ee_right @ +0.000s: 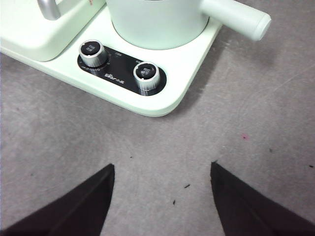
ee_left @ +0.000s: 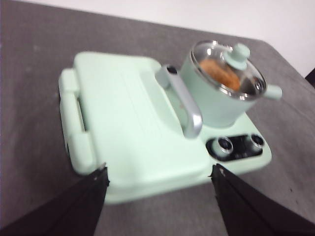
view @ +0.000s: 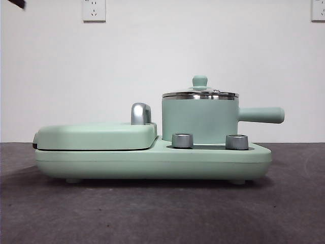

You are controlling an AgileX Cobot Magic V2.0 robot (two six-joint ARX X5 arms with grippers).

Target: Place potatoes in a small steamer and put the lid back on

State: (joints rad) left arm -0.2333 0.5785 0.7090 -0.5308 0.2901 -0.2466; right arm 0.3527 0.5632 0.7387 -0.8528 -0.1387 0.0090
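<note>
Grey table (view: 162,213) bears small steamer (view: 199,121), lid (view: 200,93) on, potato (ee_left: 221,73) inside; both hands wide, empty.

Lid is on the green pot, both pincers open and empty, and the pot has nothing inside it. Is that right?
Not quite: the pot is not empty. The left wrist view shows an orange-brown potato through the glass lid. The rest holds: the lid sits on the pot, and the left pincer and right pincer are open and hold nothing.
</note>
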